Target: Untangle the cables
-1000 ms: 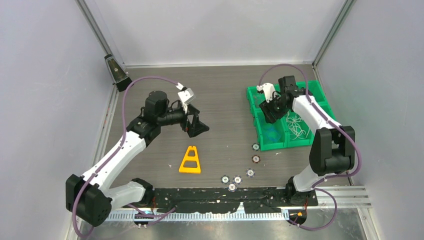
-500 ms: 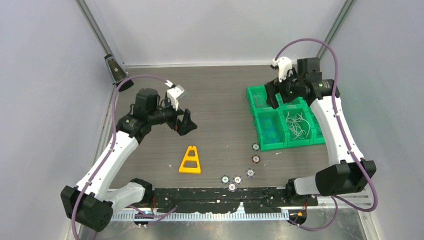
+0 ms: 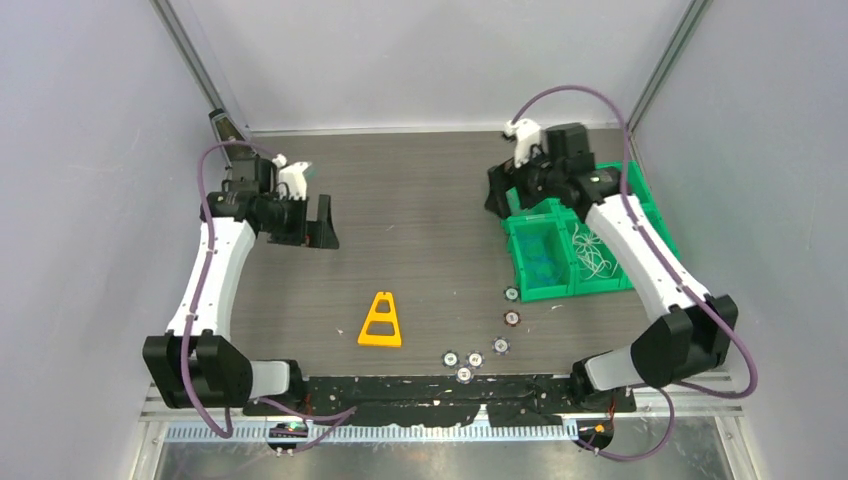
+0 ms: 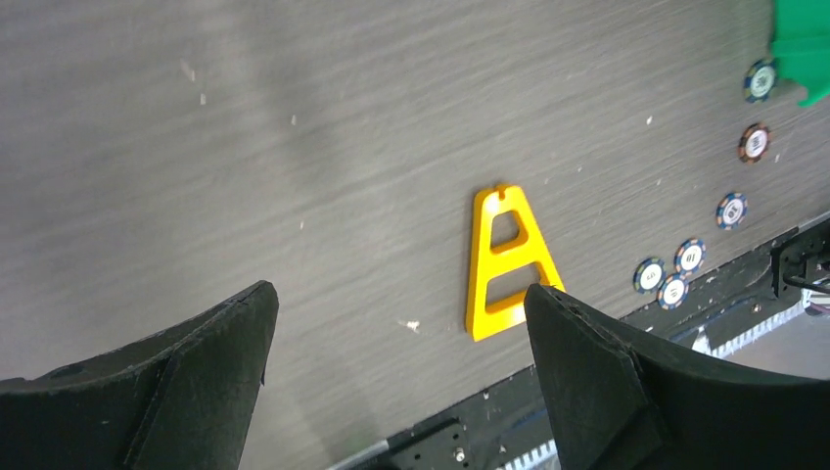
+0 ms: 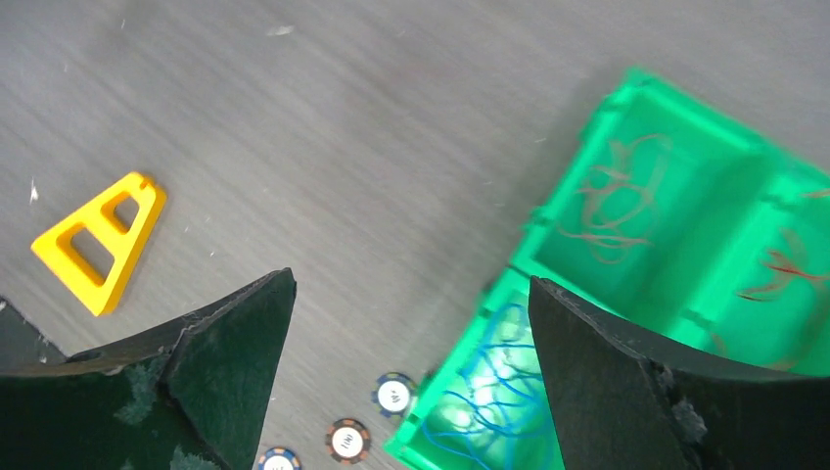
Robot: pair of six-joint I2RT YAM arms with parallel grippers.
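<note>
The cables lie sorted in a green divided bin at the right. Blue wires fill its front left compartment and white wires the one beside it. The right wrist view shows the blue wires in front and red wires in a back compartment of the bin. My right gripper is open and empty, above the table just left of the bin's back corner; its jaws stand wide apart. My left gripper is open and empty at the far left, and also shows in its own wrist view.
A yellow triangular piece lies flat at the centre front, also in the left wrist view and the right wrist view. Several poker chips are scattered between it and the bin. A small black object stands at the back left corner.
My left arm has swung left, away from the table's middle. My right arm has lifted out of the bin and moved to its back left corner. Both grippers stay open and empty.
</note>
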